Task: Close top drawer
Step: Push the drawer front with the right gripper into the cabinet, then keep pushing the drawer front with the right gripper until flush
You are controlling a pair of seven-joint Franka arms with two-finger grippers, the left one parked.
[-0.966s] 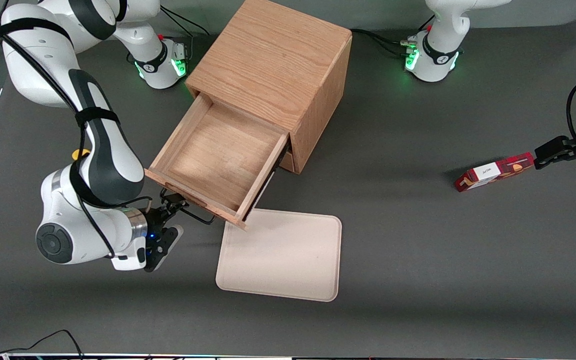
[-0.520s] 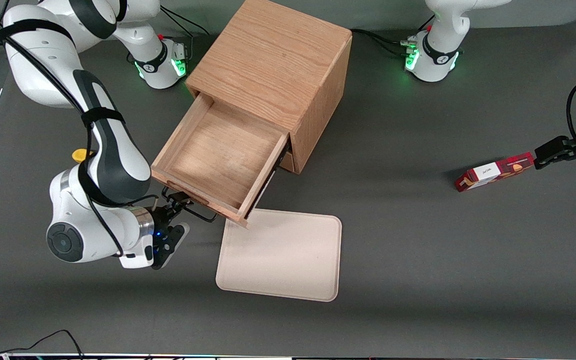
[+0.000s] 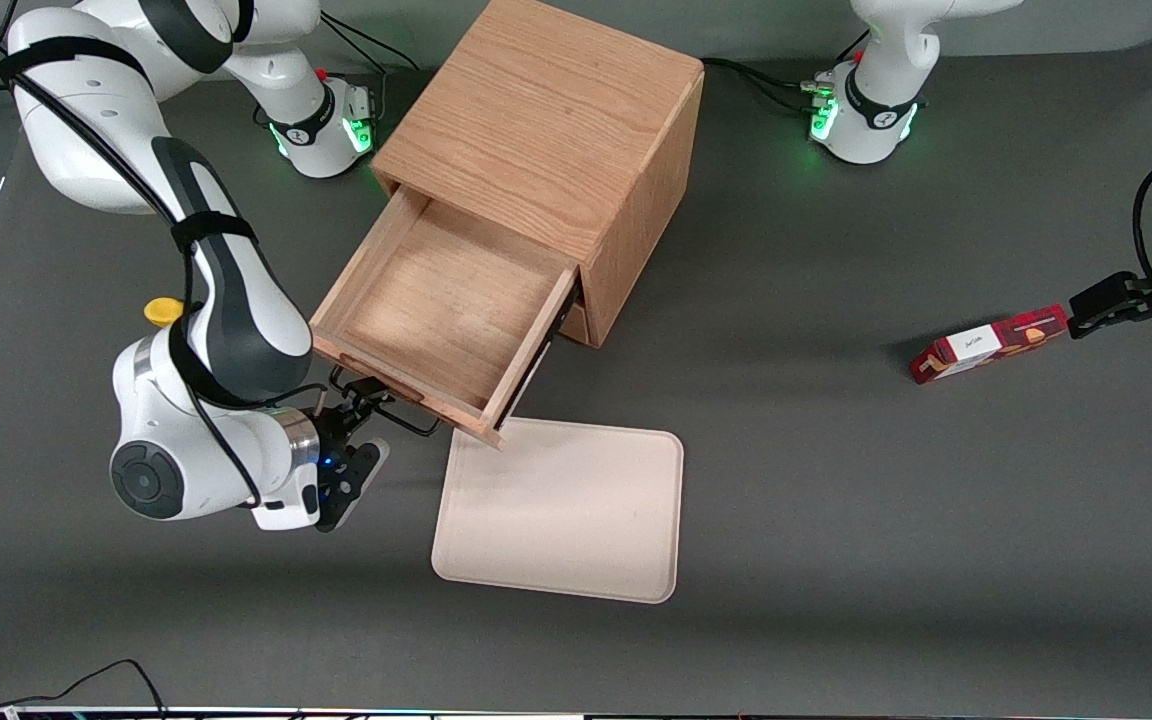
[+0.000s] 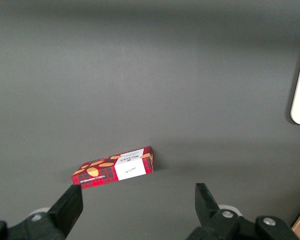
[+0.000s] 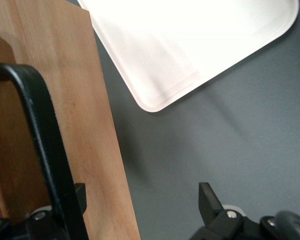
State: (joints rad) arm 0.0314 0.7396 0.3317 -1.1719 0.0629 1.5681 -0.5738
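1. The gripper (image 3: 361,405) is seen at the front of the top drawer (image 3: 436,305), its fingers spread apart with the black wire handle (image 3: 406,420) passing across one of them.
2. The top drawer is drawn well out of the wooden cabinet (image 3: 546,120); nothing is seen inside it.
3. A cream tray (image 3: 566,520) is laid flat on the table (image 3: 836,500), nearer to the front camera than the drawer's front.
4. A red box (image 3: 986,345) is seen toward the parked arm's end of the table.
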